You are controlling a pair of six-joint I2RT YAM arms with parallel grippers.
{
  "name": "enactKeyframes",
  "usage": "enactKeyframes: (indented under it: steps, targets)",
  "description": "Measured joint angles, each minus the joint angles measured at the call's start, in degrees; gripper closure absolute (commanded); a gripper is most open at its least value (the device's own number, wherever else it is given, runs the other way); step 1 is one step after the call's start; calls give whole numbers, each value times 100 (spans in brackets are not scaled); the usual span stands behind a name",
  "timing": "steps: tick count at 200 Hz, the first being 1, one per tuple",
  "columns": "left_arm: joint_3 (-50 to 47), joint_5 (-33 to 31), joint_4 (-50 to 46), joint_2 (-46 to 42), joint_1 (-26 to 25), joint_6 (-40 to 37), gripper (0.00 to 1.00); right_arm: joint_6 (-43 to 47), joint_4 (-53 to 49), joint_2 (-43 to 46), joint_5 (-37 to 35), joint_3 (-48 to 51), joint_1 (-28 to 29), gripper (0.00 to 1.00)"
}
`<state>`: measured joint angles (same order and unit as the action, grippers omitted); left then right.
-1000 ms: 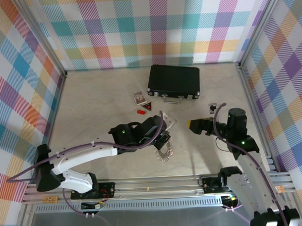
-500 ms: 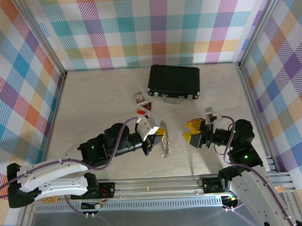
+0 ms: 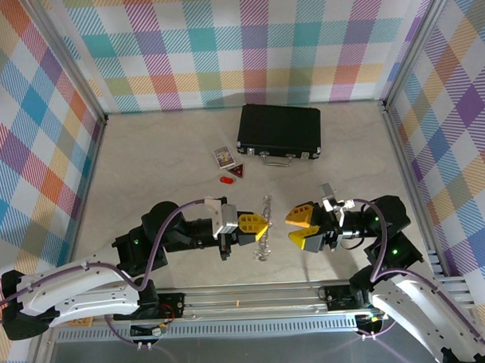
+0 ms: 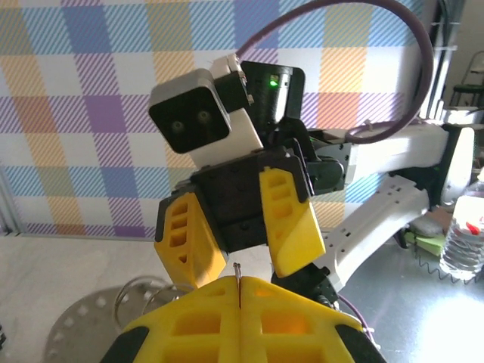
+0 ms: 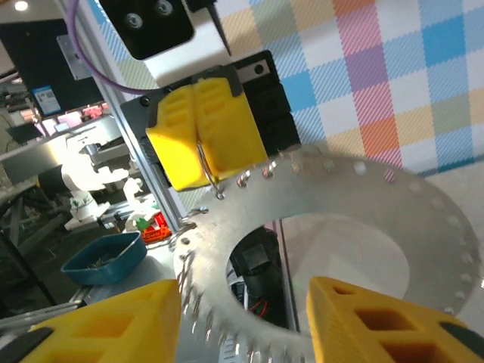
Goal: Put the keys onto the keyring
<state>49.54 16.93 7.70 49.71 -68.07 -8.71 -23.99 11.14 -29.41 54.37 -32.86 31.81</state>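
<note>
The keyring (image 3: pixel 265 228), a flat silvery ring with holes and small teeth round its rim, hangs edge-on above the table between the two arms. My left gripper (image 3: pixel 259 226) is shut on a thin wire loop at the keyring's rim (image 4: pixel 240 274). In the right wrist view the keyring (image 5: pixel 340 189) hangs below the left gripper (image 5: pixel 200 160). My right gripper (image 3: pixel 293 230) faces it from the right, jaws apart, with the ring still short of the fingers (image 5: pixel 106 325). A small red-headed key (image 3: pixel 226 180) lies on the table behind.
A black case (image 3: pixel 279 131) stands at the back. A dark red triangular tag (image 3: pixel 237 172) and a small printed card (image 3: pixel 223 156) lie beside the key. Plaid walls close off the left, back and right sides.
The left arm has swung the keyring up off the table and turned it edge-on between the arms. The right gripper has moved left towards it, and its jaws have narrowed.
</note>
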Motion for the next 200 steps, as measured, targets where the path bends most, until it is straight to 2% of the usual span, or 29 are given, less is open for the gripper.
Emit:
enactKeyframes:
  steps: [90,200]
  targets:
    - [22,382,179,79,-2,-122,100,693,0,-254,-688,-190,1036,62]
    - [-26,450,634,79,-2,-46,100,992,48,-267,-1163,-221,1331,69]
